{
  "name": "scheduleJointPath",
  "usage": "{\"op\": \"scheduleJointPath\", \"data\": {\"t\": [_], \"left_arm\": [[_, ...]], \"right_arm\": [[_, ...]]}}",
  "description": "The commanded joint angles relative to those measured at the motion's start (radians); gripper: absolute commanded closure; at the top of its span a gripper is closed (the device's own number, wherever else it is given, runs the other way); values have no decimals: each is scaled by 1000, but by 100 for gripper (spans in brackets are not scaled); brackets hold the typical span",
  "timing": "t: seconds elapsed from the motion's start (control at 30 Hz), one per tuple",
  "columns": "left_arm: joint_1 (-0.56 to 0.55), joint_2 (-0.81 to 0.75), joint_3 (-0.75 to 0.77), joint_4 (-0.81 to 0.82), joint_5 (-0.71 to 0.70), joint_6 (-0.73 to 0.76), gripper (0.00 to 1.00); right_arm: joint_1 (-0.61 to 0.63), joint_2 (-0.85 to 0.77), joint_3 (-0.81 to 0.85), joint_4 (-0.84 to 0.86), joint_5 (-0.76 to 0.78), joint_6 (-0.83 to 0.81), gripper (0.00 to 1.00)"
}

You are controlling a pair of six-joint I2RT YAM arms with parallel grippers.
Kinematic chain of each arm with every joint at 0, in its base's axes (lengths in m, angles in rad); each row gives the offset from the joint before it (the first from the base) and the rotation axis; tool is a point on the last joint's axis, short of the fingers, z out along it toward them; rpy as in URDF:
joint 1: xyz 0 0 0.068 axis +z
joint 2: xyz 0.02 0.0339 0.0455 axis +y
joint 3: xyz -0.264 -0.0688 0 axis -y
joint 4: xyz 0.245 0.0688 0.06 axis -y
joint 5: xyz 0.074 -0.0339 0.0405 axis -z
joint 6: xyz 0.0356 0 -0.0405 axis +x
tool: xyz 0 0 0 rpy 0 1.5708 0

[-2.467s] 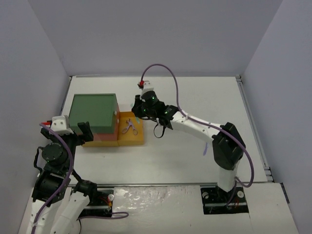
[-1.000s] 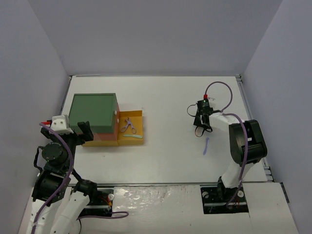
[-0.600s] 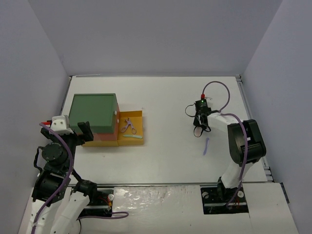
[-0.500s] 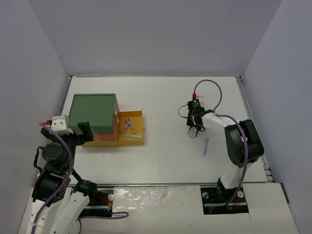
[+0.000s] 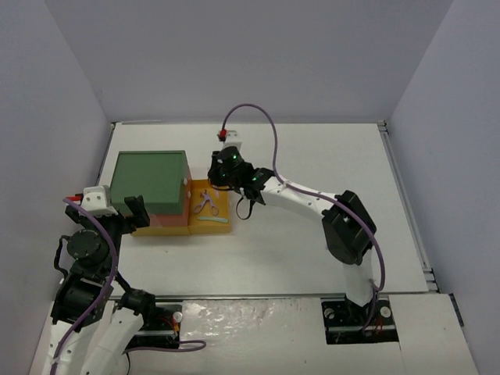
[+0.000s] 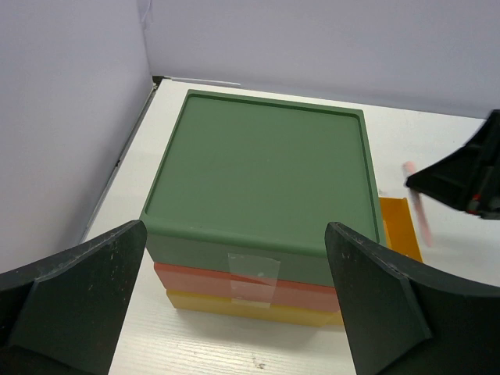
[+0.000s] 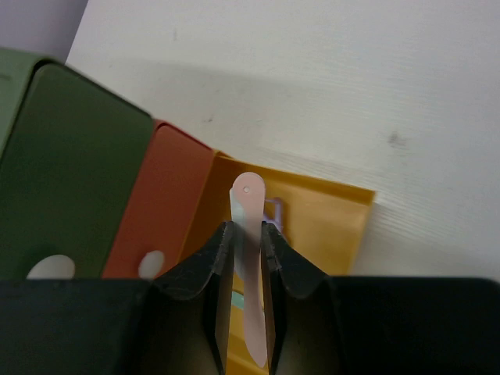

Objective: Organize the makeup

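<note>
right gripper (image 7: 247, 238) | pinching pink stick (image 7: 248, 199) | stick over yellow drawer (image 7: 328, 215)

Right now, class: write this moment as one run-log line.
left gripper: open, facing drawer box | right gripper: shut on pink stick, over open yellow drawer | in drawer: lavender tool, mint stick

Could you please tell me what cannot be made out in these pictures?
Top view: the pink stick, hidden under the right gripper.
Right wrist view: the lavender tool, a sliver behind that stick.
Left wrist view: the yellow drawer, mostly behind the left gripper.
Every view: contents of the drawer box, upper tiers closed.
</note>
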Motion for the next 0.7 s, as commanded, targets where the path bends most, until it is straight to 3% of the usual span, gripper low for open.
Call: {"op": "scheduleJointPath", "data": {"t": [0.0, 0.13, 0.23, 0.43, 0.67], "left_arm": [[-4, 20, 17, 49, 2, -11, 3], [-4, 20, 16, 51, 2, -11, 3], [-4, 20, 16, 52, 3, -11, 3], [-4, 23, 16, 52, 6, -12, 3], [-4, 30, 16, 54, 10, -12, 3]], "right_arm": [[22, 103, 89, 30, 0, 46, 77], [14, 91, 65, 29, 19, 32, 51], [-12, 24, -21, 28, 56, 6, 41], [-155, -166, -248, -22, 107, -5, 34], [-316, -414, -542, -138, 214, -34, 33]]}}
